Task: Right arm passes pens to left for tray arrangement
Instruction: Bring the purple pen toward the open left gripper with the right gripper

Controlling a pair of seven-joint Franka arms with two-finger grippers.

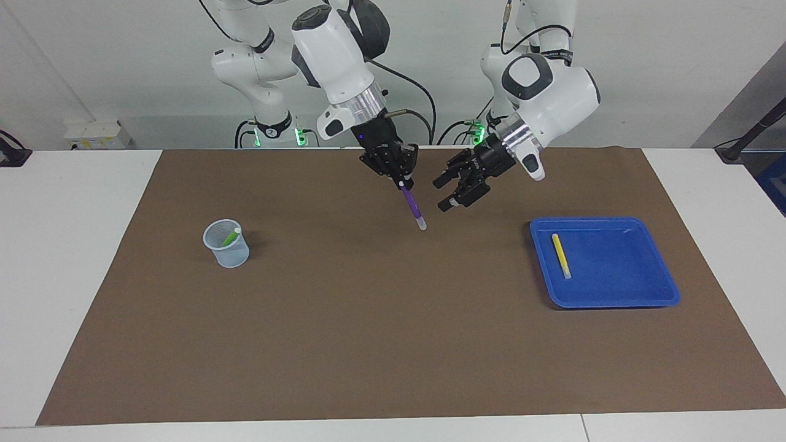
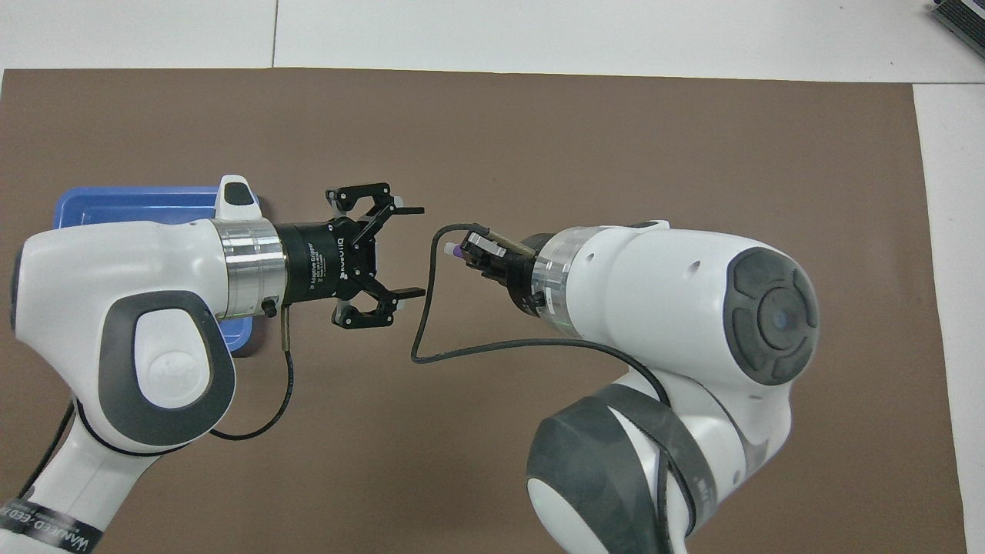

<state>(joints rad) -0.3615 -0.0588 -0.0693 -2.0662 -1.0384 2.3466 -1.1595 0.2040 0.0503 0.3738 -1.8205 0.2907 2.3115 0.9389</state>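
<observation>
My right gripper (image 1: pixel 402 179) is shut on the top of the purple pen (image 1: pixel 412 207), which hangs tilted over the mat's middle, pale end down. In the overhead view only the purple pen's tip (image 2: pixel 454 249) shows past the right gripper (image 2: pixel 472 251). Just beside the pen, apart from it, my left gripper (image 1: pixel 442 195) is open, its fingers pointing at the pen; from above, the left gripper (image 2: pixel 419 251) faces the pen's tip. The yellow pen (image 1: pixel 560 255) lies in the blue tray (image 1: pixel 638 294) at the left arm's end. The green pen (image 1: pixel 231 236) stands in a cup.
A small pale-blue mesh cup (image 1: pixel 228 252) stands on the brown mat (image 1: pixel 368 337) toward the right arm's end. From above, the left arm covers most of the tray (image 2: pixel 123 206), and the right arm hides the cup. A black cable (image 2: pixel 431 338) loops from the right wrist.
</observation>
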